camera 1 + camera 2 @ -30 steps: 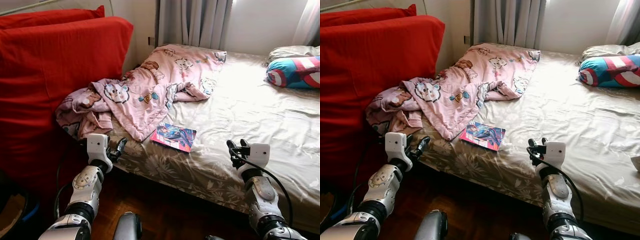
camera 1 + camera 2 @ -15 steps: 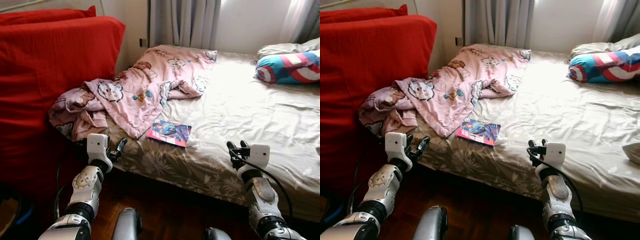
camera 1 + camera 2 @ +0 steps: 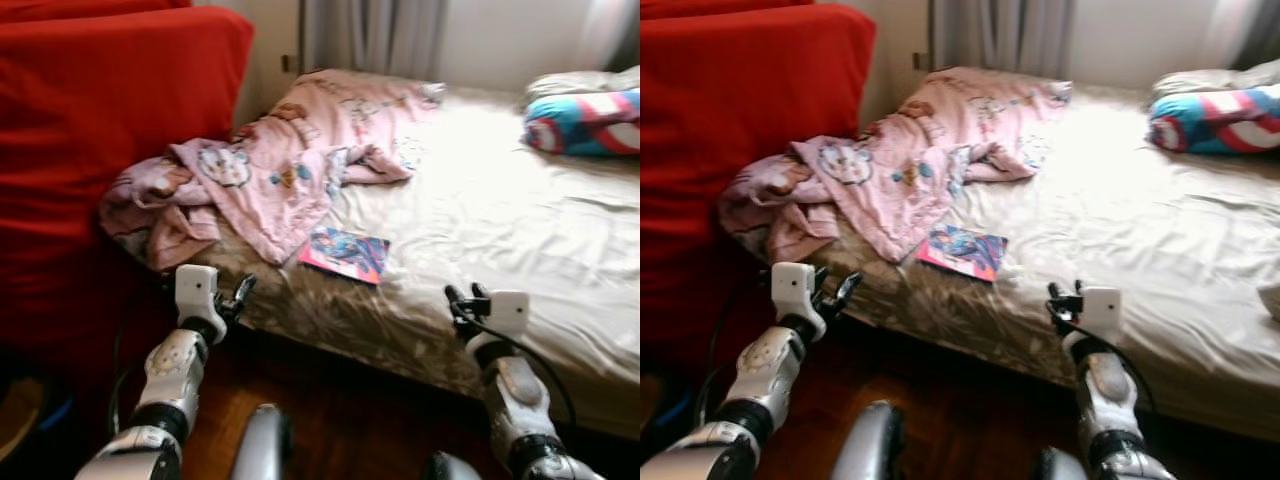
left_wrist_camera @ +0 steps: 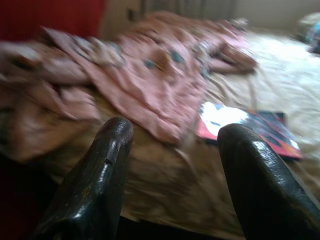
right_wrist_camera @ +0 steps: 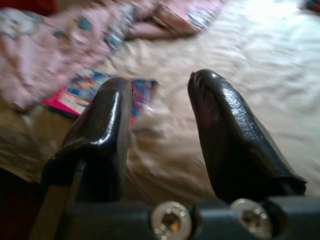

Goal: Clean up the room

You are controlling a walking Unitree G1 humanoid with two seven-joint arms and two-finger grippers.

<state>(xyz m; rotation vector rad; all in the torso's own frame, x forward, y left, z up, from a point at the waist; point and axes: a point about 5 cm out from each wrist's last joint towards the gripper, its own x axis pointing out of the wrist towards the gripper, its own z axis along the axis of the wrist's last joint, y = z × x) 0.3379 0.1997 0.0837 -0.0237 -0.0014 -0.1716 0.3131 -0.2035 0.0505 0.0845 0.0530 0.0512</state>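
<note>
Both end effectors, left (image 3: 240,296) and right (image 3: 462,300), hover open and empty at the bed's (image 3: 500,230) near edge. A colourful book (image 3: 346,252) lies near that edge, beside a crumpled pink blanket (image 3: 280,170).

bed (image 3: 520,250): 1 | pink cartoon-print blanket (image 3: 290,165): 1 | colourful book (image 3: 345,253): 1 | red, white and blue striped pillow (image 3: 585,122): 1 | pale pillow (image 3: 580,82): 1 | red cushions (image 3: 90,130): 2, stacked | grey curtain (image 3: 375,35): 1 | robot arms: 2
</note>
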